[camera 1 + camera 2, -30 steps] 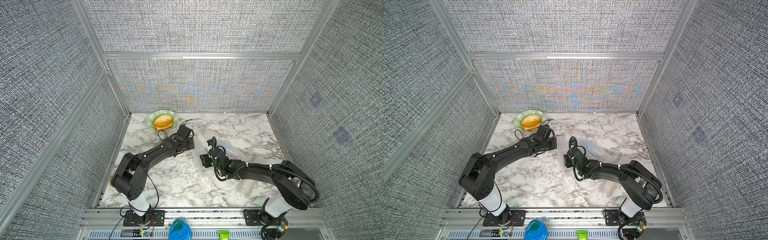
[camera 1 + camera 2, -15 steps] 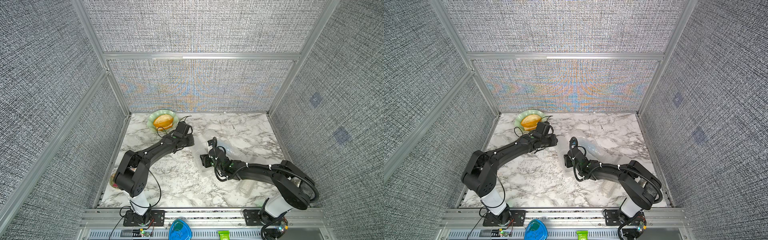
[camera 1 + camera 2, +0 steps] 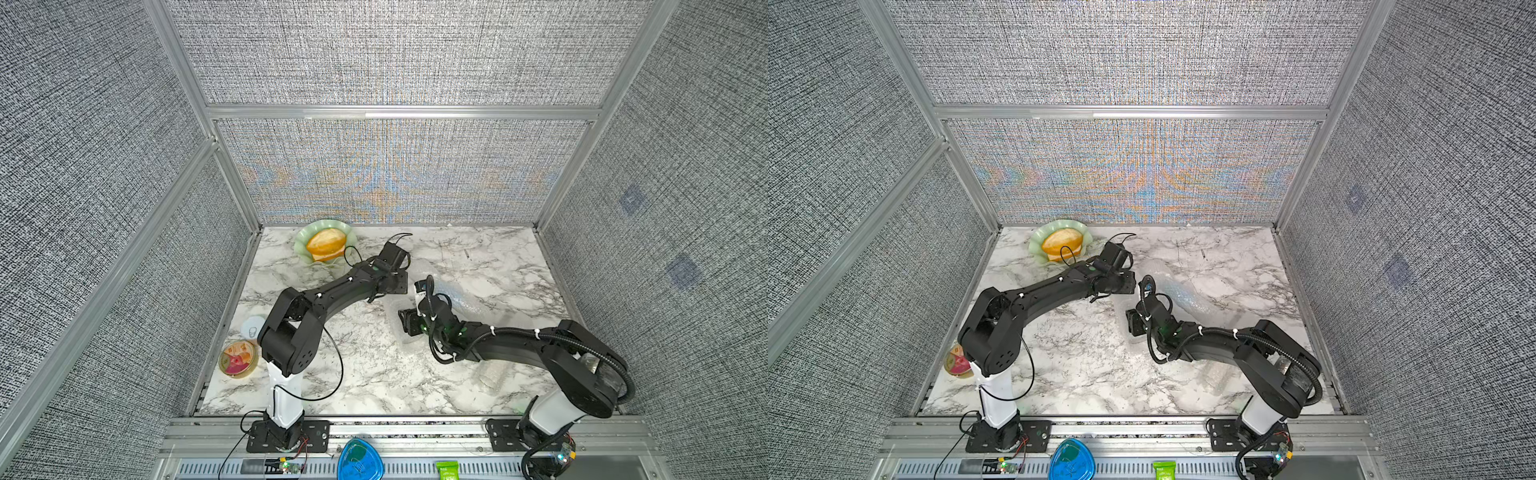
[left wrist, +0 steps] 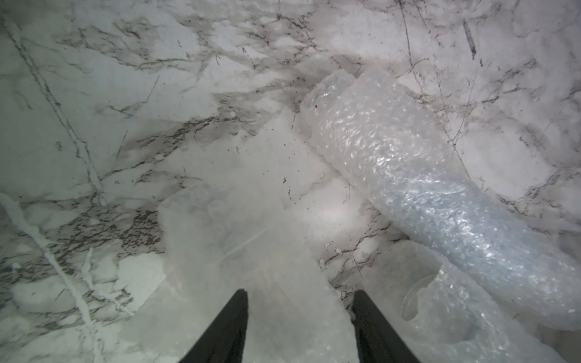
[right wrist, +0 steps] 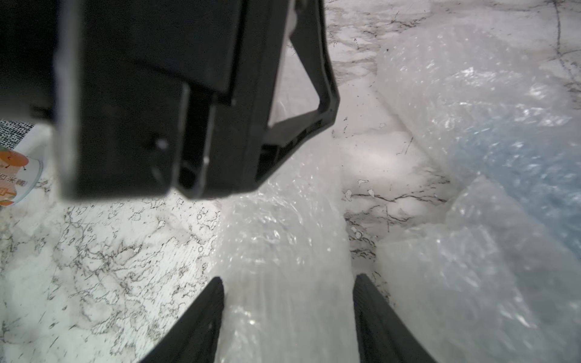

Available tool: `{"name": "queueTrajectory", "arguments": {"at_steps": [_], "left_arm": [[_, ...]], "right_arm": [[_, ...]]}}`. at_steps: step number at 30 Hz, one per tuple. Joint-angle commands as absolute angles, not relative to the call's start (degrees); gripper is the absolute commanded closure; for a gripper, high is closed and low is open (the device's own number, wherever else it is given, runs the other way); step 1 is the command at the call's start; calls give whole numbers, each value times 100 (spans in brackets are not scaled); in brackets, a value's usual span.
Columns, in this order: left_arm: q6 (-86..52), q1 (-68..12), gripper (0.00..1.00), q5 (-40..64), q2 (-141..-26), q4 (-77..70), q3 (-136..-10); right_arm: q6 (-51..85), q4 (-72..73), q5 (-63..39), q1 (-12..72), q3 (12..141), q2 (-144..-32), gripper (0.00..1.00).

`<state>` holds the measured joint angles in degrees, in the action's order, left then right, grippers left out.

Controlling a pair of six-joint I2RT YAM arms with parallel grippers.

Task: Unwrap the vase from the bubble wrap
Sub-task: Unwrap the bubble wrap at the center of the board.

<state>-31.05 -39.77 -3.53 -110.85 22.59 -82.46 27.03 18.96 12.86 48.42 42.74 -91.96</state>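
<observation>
Item: clear, colourless bubble wrap, rolled into a long crinkly tube with a pale blue tint showing through its middle, which I take to be the vase inside. Location: centre of the white grey-veined marble tabletop, long axis running from beside the left gripper away toward the right-hand front of the table. A loose flat tail of the same wrap trails off the roll and passes between the fingers of both grippers. Left gripper: jaws parted around the tail, no pinch that I can see. Right gripper: jaws parted astride the tail; whether they pinch it I cannot tell. Both tools sit just beside the roll's near end; I judge the left nearer that end.
</observation>
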Motion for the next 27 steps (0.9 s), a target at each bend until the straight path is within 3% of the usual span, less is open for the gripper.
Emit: {"name": "queueTrajectory", "arguments": {"at_steps": [1,12,27], "left_arm": [[-3040,-4033,58,-830,-11118,2576,-8323],[-3226,-4060,100,-1232,-10883,2584,-8130],[-3383,-3703,100,-754,-10112,1919,-7053]], "right_arm": [[2711,1568,1380,4835,4243,-9228,41],[2720,1575,1405,4828,4212,-9254,41],[2908,900,1727,4816,4585,-9421,41]]}}
